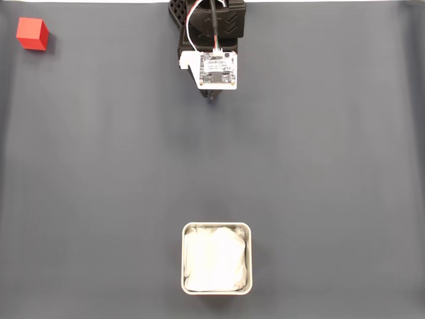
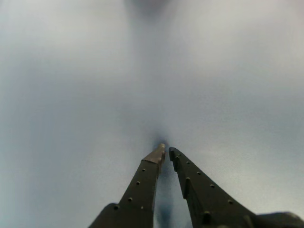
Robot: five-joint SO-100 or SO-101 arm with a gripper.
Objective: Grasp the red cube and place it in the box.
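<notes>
While scanning the fixed view left to right: red cube (image 1: 32,34) way off in the top left corner of the dark counter (image 1: 99,166), sitting alone, nothing touching it. Then the arm at top centre, folded back near its base, white circuit board (image 1: 218,69) facing up, hand (image 1: 212,98) poking out just below it. Further down, far to the right of the cube and roughly in line with the arm, the box (image 1: 216,228) near the bottom edge, white paper lining inside, no cube in it yet.

Wrist view: hand (image 2: 166,152) nearly closed, tips almost meeting, just a thin gap, holding nothing, only blurry grey counter ahead.

So, probably still the very start, reach not begun. To do the approach well: swing toward the cube's corner first, open wide before dropping, not after. Line the fingers (image 2: 142,183) up square with two flat faces rather than the corners. Come down so the cube sits between the tips, then squeeze. Cube well apart from the arm, so likely a long stretch, worth going slow.
</notes>
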